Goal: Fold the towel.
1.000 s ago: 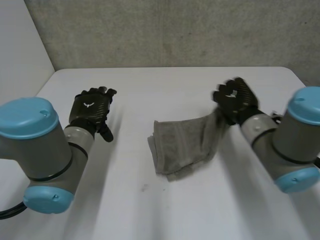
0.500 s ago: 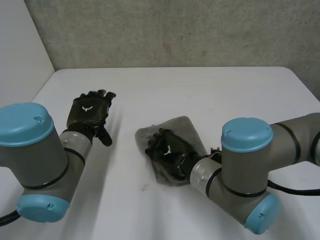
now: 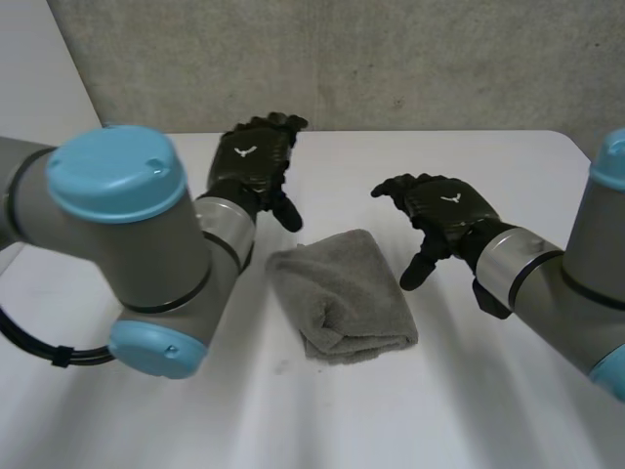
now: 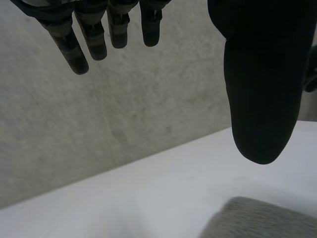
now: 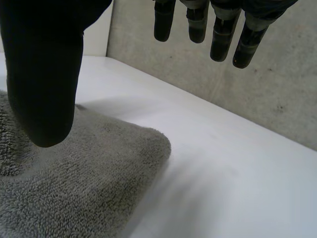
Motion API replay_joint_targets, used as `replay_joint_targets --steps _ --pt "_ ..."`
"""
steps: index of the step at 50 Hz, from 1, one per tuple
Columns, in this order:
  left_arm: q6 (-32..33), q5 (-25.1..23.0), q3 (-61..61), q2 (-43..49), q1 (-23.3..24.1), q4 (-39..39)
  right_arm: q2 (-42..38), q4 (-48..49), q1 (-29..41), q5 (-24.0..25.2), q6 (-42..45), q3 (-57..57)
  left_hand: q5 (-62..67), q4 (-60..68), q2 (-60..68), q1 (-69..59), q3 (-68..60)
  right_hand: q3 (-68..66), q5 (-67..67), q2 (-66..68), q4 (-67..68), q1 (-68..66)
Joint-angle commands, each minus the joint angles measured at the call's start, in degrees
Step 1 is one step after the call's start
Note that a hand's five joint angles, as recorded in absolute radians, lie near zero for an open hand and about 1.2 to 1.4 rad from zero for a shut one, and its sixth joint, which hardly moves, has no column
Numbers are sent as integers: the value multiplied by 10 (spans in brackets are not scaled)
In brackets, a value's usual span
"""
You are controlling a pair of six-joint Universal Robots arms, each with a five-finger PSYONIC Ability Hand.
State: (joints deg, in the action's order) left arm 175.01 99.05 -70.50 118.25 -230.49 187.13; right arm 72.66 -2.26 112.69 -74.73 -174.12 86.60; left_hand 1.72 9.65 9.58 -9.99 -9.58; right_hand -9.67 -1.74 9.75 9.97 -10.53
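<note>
Your grey terry towel [image 3: 342,293] lies in the middle of the white counter [image 3: 410,420] as a thick, roughly oblong pad. It is already doubled over, with a rounded fold along its near edge and a slightly narrower far end. Neither hand has it. Your black left hand [image 3: 252,166] hangs above the counter just beyond the towel's far left corner, fingers straight, thumb well apart from them, nothing in it. Your black right hand [image 3: 439,207] hovers just beside the towel's right edge, fingers loosely spread and empty. Its wrist view puts the thumb over the cloth and the fingers out over bare counter.

I judge the fold to be nearly finished, so your job now is either to tidy it or to take one last fold. If you tidy, bring a flat palm down on the middle of the pad and press. Don't drag sideways: the layers look loose at the near corner and would probably slide apart. If you fold again, pinch through all the layers at one short end, with a hand on each corner. Lift only enough to clear, then lay that end on the opposite one so the edges meet. Terry this thick will likely spring open, so press the crease before you let go.
</note>
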Motion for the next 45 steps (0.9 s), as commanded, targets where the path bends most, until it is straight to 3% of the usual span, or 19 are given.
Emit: replay_joint_targets --steps 1,6,16,22,27,36,45 --pt "-68 2 56 60 15 -83 -9 -22 -20 22 0 -21 -7 14 15 -11 -15 -3 17 3 0 5" --pt "-101 5 57 94 22 -128 -54 -36 -21 42 -11 -51 -7 14 15 -11 -15 -3 17 3 0 5" --pt "-107 74 9 145 25 -135 -183 -97 -12 52 -14 -132 -10 11 11 -7 -11 -3 17 3 0 5" --pt "-104 75 -5 149 25 -130 -218 -93 -5 54 -7 -145 -10 11 11 -7 -11 -3 17 3 0 5" --pt "-103 75 -10 147 24 -132 -249 -95 -4 44 53 -164 -13 7 8 -4 -8 -3 17 3 0 5" --pt "-81 71 4 124 26 -130 -212 -91 -4 49 68 -166 -15 6 6 -2 -6 -3 17 3 0 5" --pt "-58 70 44 -9 22 -135 -50 -7 -12 11 13 -153 -17 4 5 -1 -5 -3 17 3 0 5"
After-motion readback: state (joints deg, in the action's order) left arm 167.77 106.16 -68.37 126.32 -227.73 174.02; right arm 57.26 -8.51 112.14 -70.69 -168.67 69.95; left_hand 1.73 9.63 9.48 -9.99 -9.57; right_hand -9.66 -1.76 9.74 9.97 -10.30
